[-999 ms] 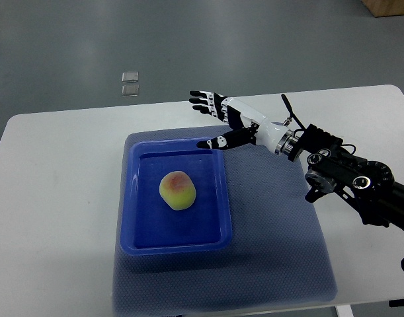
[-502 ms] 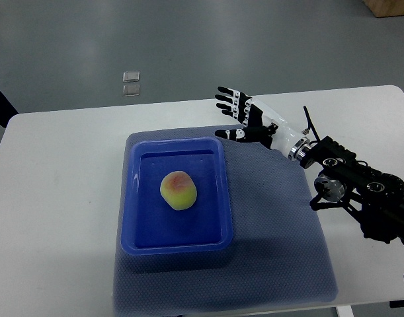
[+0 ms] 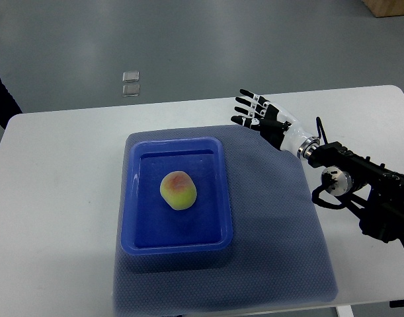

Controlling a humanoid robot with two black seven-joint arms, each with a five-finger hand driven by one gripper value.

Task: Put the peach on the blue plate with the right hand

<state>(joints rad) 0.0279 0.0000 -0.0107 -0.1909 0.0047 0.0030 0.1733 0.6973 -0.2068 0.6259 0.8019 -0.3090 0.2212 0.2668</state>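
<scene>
The peach (image 3: pixel 178 190) lies alone in the middle of the blue plate (image 3: pixel 132 198), a shallow rectangular tray on a grey-blue mat (image 3: pixel 281 244) that covers part of the white table (image 3: pixel 49 198). The right hand (image 3: pixel 260 116) hovers empty over the mat's far right corner, fingers spread, well apart from the plate, with nothing between them.
</scene>
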